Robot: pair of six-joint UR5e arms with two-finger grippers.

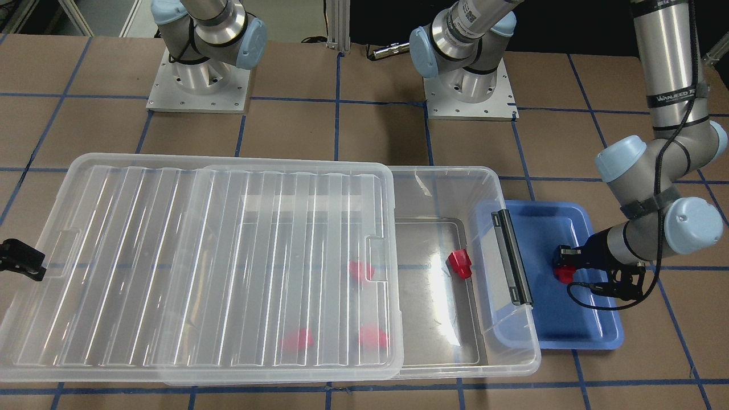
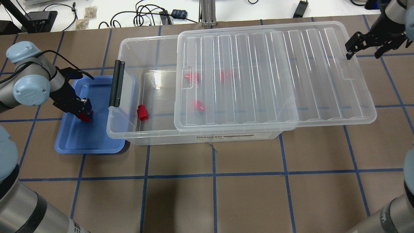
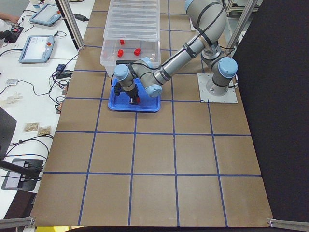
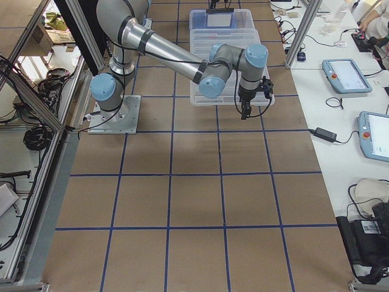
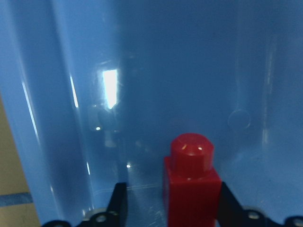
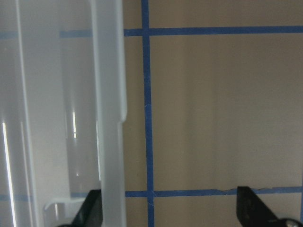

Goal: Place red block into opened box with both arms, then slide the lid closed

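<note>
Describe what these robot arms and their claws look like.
The left arm and right arm are silver-grey tubes with pale blue joint caps. A black cable runs along the left one, past a black band with white lettering. Left gripper and right gripper are black two-finger claws.

Red block (image 2: 85, 117) lies at left-centre of the overhead view. Clear box (image 2: 155, 137), centre, uncovered at its left end, holds four further red blocks (image 2: 142, 113). Ribbed translucent lid (image 2: 275, 74) sits offset right, overhanging.
</note>
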